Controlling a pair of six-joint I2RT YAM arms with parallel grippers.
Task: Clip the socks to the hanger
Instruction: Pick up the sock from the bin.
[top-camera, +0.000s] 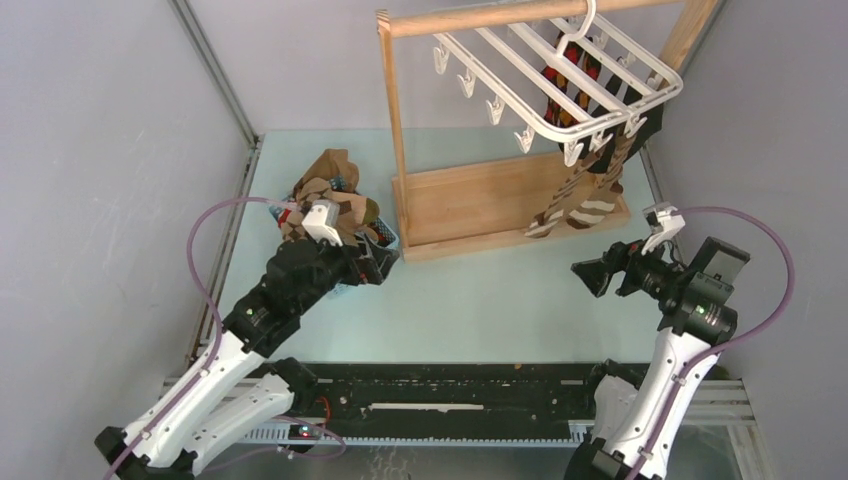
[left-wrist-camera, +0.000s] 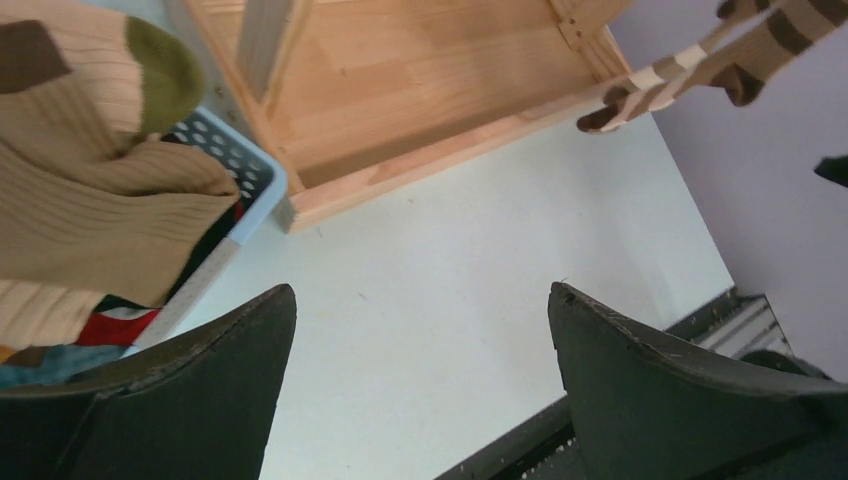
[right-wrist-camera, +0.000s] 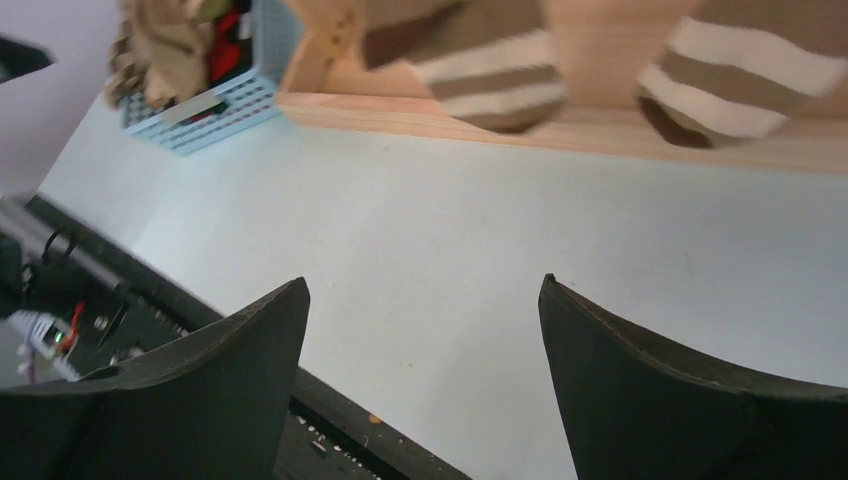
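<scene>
The bench (top-camera: 480, 300) holds a wooden stand (top-camera: 470, 205), and the white hanger (top-camera: 560, 75) hangs from its rail. Striped socks (top-camera: 585, 195) are clipped at the hanger's right end. A blue basket (right-wrist-camera: 215, 110) heaped with loose socks (top-camera: 330, 190) sits just left of the stand's base. The left end effector (left-wrist-camera: 420, 300) is spread wide and empty just beside the basket. The right end effector (right-wrist-camera: 422, 290), equally wide and empty, hovers near the striped socks without touching them.

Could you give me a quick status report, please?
Left gripper open, empty, beside basket of loose socks. Right gripper open, empty. Hanger carries clipped socks at right end. Nothing in the way.
</scene>
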